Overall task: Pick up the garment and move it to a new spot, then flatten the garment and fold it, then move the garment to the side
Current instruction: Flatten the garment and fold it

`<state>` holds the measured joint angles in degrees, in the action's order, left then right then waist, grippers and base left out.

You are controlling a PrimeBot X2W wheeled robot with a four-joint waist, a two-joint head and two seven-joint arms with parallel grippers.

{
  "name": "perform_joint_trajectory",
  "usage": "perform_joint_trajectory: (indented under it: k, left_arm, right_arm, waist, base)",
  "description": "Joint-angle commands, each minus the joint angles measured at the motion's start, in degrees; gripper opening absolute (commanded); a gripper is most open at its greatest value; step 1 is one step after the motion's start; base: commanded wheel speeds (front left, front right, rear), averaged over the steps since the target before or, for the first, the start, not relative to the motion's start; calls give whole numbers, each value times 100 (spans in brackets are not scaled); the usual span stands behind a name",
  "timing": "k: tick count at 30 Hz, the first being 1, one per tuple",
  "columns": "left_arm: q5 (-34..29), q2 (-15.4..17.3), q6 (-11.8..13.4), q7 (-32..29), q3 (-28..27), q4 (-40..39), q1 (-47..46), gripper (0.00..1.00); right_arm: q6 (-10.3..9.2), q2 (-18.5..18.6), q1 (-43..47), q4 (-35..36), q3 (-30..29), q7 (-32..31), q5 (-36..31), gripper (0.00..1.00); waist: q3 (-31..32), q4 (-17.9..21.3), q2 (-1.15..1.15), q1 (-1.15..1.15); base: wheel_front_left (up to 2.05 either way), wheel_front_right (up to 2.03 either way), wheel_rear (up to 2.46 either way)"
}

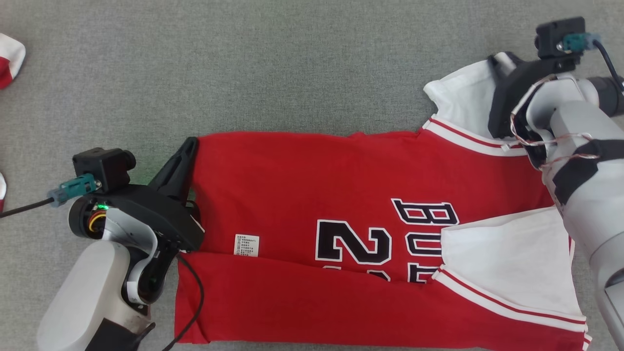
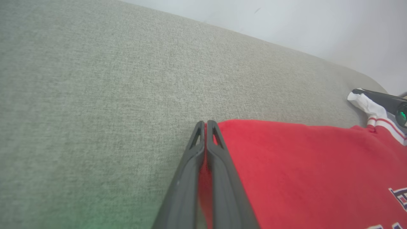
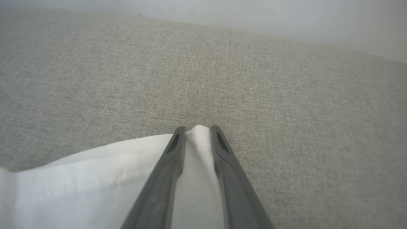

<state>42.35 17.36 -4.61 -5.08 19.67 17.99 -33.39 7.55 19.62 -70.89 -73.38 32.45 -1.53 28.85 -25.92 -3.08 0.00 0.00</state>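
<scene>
The garment [image 1: 312,195] is a red jersey with white sleeves and black lettering, spread across the grey cloth surface with its near side folded over. My left gripper [image 1: 190,142] is shut on the red hem corner at the jersey's far left; the left wrist view has that gripper [image 2: 206,123] pinching red cloth [image 2: 286,165]. My right gripper [image 1: 498,61] is closing on the white sleeve [image 1: 463,97] at the far right. In the right wrist view this gripper [image 3: 197,128] has white sleeve cloth [image 3: 95,178] bunched between its fingers.
Grey fabric surface [image 1: 273,63] stretches beyond the jersey. A red and white piece of cloth [image 1: 9,58] lies at the far left edge. A pale wall [image 2: 286,25] rises behind the surface. A black cable [image 1: 192,292] trails over the jersey's lower left.
</scene>
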Motion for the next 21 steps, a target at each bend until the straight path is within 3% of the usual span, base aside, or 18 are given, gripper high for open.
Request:
perform_joint_trajectory:
  k: [1,12,18,21]
  left_arm:
    - [-18,19,-7,51,-11,17,-55,0]
    - [56,56,-16,306,-64,349,195,0]
    - [86,215,50,440,-165,420,533,0]
    - [59,265,109,489,-169,357,735,0]
  right_arm:
    - [-14,-31,14,-51,20,-33,-36,0]
    - [-14,-206,163,118,-44,786,19,0]
    - [-14,-97,773,880,266,1144,413,0]
    - [-14,126,1176,1456,422,1269,742,0]
  waist:
    - [-1,15,0,0]
    - [611,375,0,0]
    - [1004,691,0,0]
    - [1176,789,0,0]
  base:
    - [0,0,0]
    - [0,0,0]
    - [0,0,0]
    - [0,0,0]
